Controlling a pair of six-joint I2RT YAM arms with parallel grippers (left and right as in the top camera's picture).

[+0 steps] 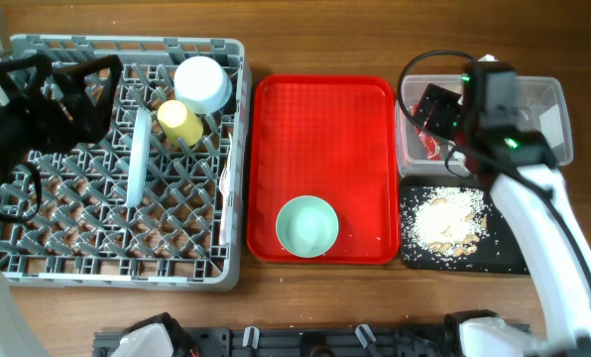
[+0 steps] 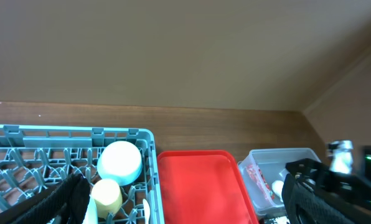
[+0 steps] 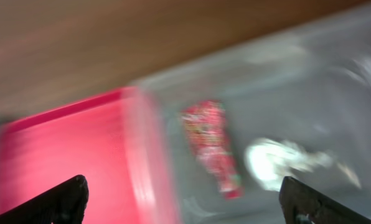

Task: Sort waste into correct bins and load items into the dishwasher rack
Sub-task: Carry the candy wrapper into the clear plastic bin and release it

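Note:
The grey dishwasher rack holds an upturned pale blue bowl, a yellow cup, a pale blue plate on edge and white cutlery. A mint green bowl sits on the red tray. Inside the clear tub lie the red wrapper and the white tissue. Rice scraps cover the black tray. My right gripper hangs open and empty above the tub. Over the rack's left side, my left gripper is open and empty.
The red serving tray lies between the rack and the two bins. The right arm's white link reaches over the black tray. A black frame runs along the front table edge. The right wrist view is motion-blurred.

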